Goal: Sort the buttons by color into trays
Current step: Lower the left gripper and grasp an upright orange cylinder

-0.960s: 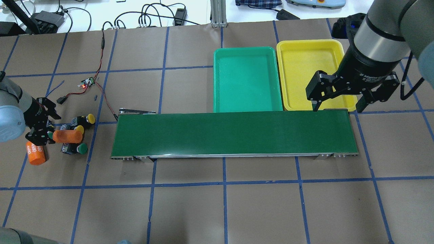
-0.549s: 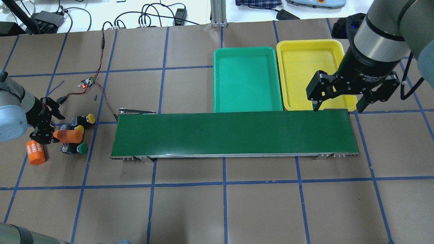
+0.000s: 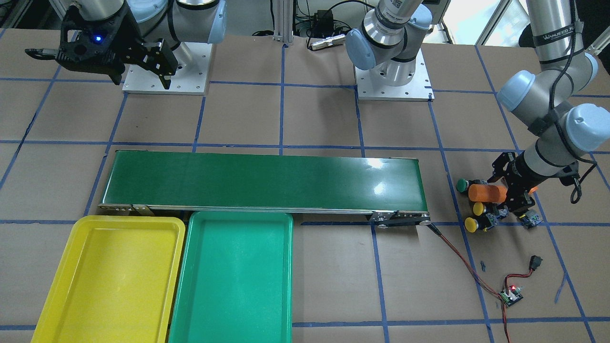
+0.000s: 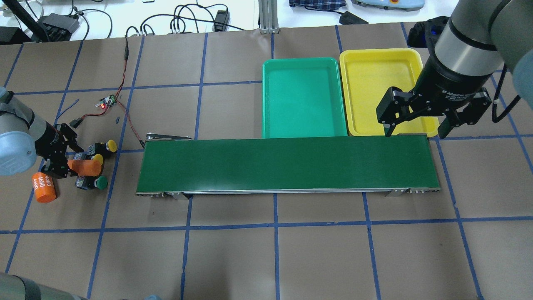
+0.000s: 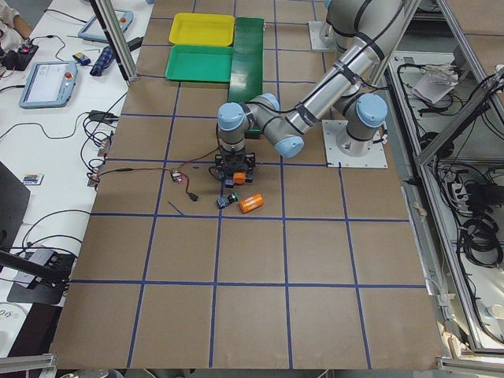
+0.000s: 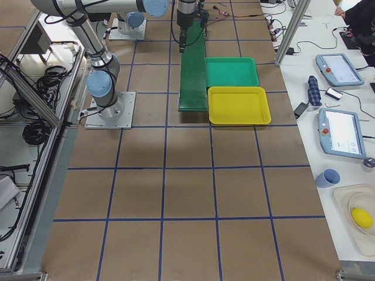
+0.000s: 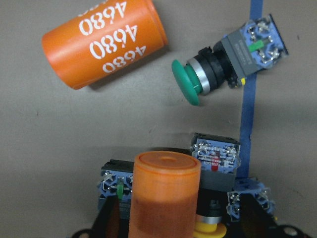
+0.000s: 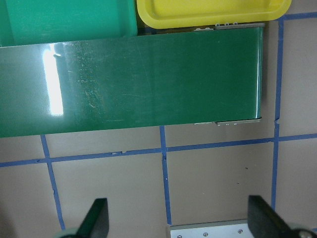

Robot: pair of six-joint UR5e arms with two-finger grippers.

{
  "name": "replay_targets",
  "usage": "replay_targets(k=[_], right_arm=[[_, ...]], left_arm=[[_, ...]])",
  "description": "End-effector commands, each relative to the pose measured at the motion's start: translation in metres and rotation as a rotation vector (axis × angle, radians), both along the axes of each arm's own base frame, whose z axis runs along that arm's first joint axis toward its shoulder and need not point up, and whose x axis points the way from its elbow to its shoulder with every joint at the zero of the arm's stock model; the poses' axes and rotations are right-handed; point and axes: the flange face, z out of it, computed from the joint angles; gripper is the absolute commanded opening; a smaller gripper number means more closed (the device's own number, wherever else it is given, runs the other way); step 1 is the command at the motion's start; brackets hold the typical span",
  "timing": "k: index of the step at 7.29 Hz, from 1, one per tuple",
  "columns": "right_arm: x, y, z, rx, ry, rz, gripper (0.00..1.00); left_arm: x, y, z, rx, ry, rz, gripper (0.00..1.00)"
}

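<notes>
Green and yellow caps mark the buttons, which are clustered on the brown table paper off the conveyor belt's point(image 4: 287, 166) left end, well apart from both trays. One yellow button point(image 4: 110, 145) lies farthest from the robot. A second yellow button point(image 4: 97, 158) sits against the plain orange cylinder point(image 4: 88, 167). A green button point(image 4: 100, 182) lies on its side just beside that cylinder, nearer the robot. The second green button point(image 7: 190, 84) shows best in the left wrist view, on its side near the printed orange cylinder point(image 7: 104, 42).

The left gripper point(image 4: 66, 157) is low over this cluster, its fingers spread to either side of the plain cylinder's near end. They seem not to grip it, though the view is too tight to be sure.

The green tray point(image 4: 304, 60) and yellow tray point(image 4: 381, 53) lie side by side along the belt's far edge. The right gripper point(image 4: 415, 130) hangs above the belt's right end beside the yellow tray, fingers wide and holding nothing.
</notes>
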Motion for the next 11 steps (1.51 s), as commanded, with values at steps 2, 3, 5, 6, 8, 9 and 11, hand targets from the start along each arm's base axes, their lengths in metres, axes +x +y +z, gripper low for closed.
replay_targets(k=[2,3,5,6,8,9,11], right_arm=[[0.0,0.0,0.0,0.0,-0.004,-0.004,1.0],[0.001,0.0,0.0,0.001,-0.005,-0.006,1.0],[0.0,-0.001,-0.001,0.001,-0.002,-0.004,1.0],[0.0,-0.001,-0.001,0.002,0.001,-0.004,1.0],[0.0,0.0,0.0,0.0,0.001,-0.004,1.0],[0.0,-0.001,-0.001,0.002,0.001,-0.004,1.0],[0.0,-0.001,-0.001,0.002,0.001,-0.004,1.0]], left_arm=[[-0.003,0.001,-0.009,0.007,0.032,0.002,0.75],[-0.003,0.001,-0.011,0.01,0.034,0.002,0.71],[-0.003,0.0,-0.01,0.005,0.036,0.002,0.53],[-0.005,-0.001,-0.01,-0.008,0.053,0.003,0.49],[-0.004,-0.001,-0.006,-0.013,0.049,0.003,0.43],[-0.005,-0.002,0.007,-0.034,0.034,-0.001,0.41],[-0.01,-0.004,0.023,-0.063,0.019,-0.009,0.41]])
